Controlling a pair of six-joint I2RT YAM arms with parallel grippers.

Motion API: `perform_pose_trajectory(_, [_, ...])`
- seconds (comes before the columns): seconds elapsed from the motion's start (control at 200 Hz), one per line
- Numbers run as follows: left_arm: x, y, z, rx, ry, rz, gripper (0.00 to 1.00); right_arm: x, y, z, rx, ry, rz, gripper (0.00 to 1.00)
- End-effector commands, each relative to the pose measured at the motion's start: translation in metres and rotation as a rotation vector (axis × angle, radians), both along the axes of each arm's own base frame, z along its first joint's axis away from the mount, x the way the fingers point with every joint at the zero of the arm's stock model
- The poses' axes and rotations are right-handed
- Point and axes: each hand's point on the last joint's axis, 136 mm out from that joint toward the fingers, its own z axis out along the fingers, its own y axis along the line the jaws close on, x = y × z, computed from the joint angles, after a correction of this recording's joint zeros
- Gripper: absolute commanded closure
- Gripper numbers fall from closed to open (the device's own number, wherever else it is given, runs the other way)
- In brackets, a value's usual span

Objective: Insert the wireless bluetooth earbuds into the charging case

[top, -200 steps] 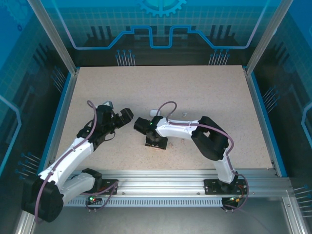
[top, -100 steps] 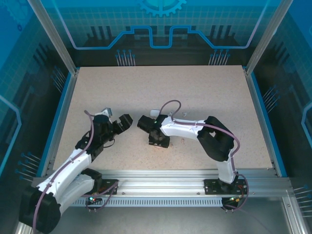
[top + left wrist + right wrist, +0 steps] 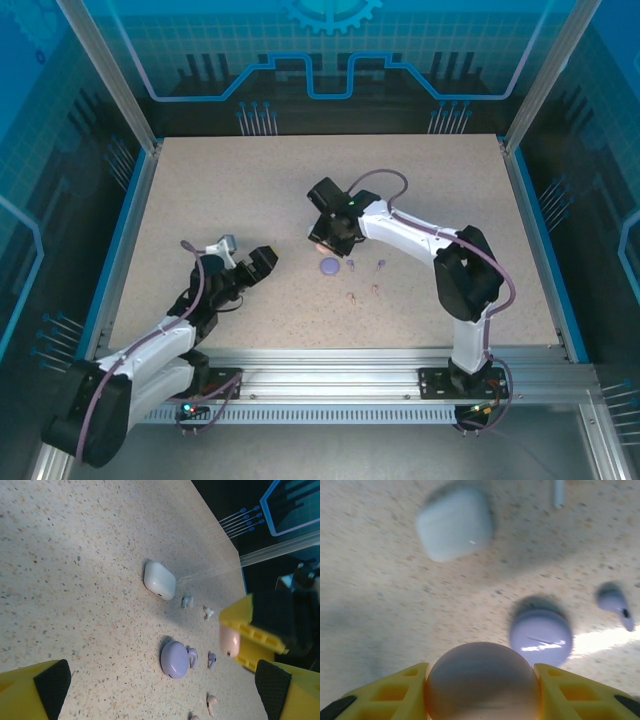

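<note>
place: robot lab cell | evidence: aluminium frame (image 3: 330, 382), blue printed panels (image 3: 420, 50), speckled table (image 3: 250, 180)

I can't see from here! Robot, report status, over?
Left gripper open, empty. Right gripper shut on pink case. Earbuds loose on table. Nothing blocking.

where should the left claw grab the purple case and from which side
Probably from straight above, pinching the purple case across its rounded rim. It lies flat and looks closed, a low puck with little height to catch from the side. Keep the pinch off the side where a purple earbud lies right beside it.
</note>
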Motion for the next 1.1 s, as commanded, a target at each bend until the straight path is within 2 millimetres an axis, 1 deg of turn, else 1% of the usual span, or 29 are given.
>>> perform_pose_trajectory(0.0, [0.004, -0.017, 0.022, -0.056, -0.114, -0.069, 0.01, 0.011, 0.027, 0.001, 0.113, 0.034, -0.018, 0.54])
perform_pose_trajectory(0.165, [0.008, -0.029, 0.024, -0.034, -0.156, -0.113, 0.01, 0.019, 0.05, 0.004, 0.16, 0.048, -0.024, 0.55])
perform_pose_trajectory(0.32, [0.013, -0.032, 0.023, -0.013, -0.173, -0.111, 0.01, 0.02, 0.069, 0.006, 0.187, 0.054, -0.023, 0.55])
perform_pose_trajectory(0.41, [0.017, -0.032, 0.022, -0.004, -0.182, -0.095, 0.03, 0.018, 0.078, 0.004, 0.2, 0.065, -0.022, 0.55])
perform_pose_trajectory(0.5, [0.022, -0.035, 0.022, 0.01, -0.189, -0.096, 0.08, 0.016, 0.086, 0.003, 0.214, 0.073, -0.02, 0.55])
perform_pose_trajectory(0.67, [0.032, -0.041, 0.019, 0.017, -0.19, -0.096, 0.18, 0.012, 0.095, 0.009, 0.223, 0.07, -0.005, 0.55])
perform_pose_trajectory(0.975, [0.044, -0.039, 0.019, 0.031, -0.192, -0.064, 0.38, 0.008, 0.096, 0.014, 0.228, 0.065, 0.002, 0.55])
perform_pose_trajectory(1.096, [0.048, -0.041, 0.019, 0.029, -0.189, -0.063, 0.43, 0.008, 0.097, 0.016, 0.233, 0.063, 0.005, 0.55])
